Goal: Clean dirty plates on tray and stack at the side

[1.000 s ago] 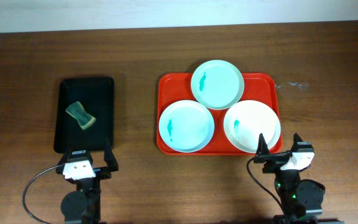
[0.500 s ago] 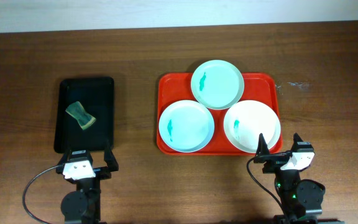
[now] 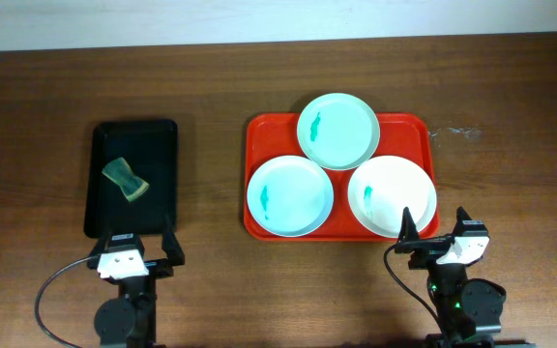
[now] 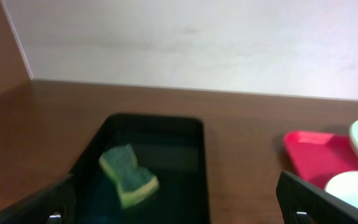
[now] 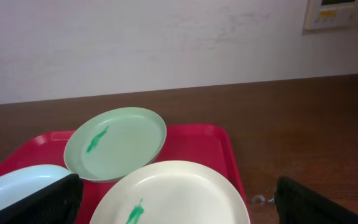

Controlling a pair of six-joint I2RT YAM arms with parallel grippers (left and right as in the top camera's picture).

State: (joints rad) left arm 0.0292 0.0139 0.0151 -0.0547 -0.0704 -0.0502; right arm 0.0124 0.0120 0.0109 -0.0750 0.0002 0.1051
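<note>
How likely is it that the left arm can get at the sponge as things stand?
Probably yes. The sponge lies alone in the black tray, straight ahead of the open left gripper, with nothing standing between them.

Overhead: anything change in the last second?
Nothing visibly changed. Left claw and right claw open and empty at the near edge; green plate, blue plate and white plate on the red tray; sponge in the black tray.

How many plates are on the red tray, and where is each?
3. The green plate is at the far middle of the tray, the blue plate is near-left, and the white plate is near-right. None seems hidden beneath another.
</note>
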